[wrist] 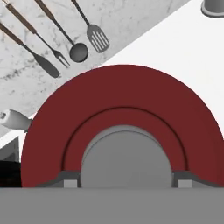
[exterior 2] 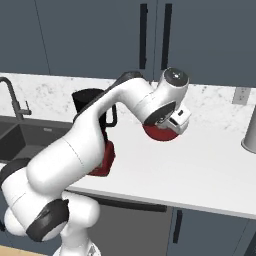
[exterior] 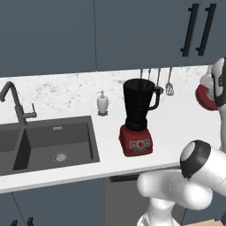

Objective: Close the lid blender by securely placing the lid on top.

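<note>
The lid [wrist: 122, 96] looks like smooth matt red plastic with a grey centre. The blender [exterior: 139, 115] has a dark translucent jar on a red base. The bench [exterior: 185, 128] is plain white, its backsplash speckled marble-like. The sink [exterior: 48, 143] is matt dark grey.

Blender [exterior: 138, 119] on counter [exterior: 185, 128], right of sink [exterior: 53, 145], behind it soap dispenser [exterior: 102, 103].

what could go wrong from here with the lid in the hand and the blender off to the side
1. The lid hangs under the hand, away from the blender; the carry could loosen it.
2. The jar's open rim is narrow; an off-centre lid would sit tilted, not sealed.
3. The soap dispenser stands beside the blender; a low swing could hit it.
</note>
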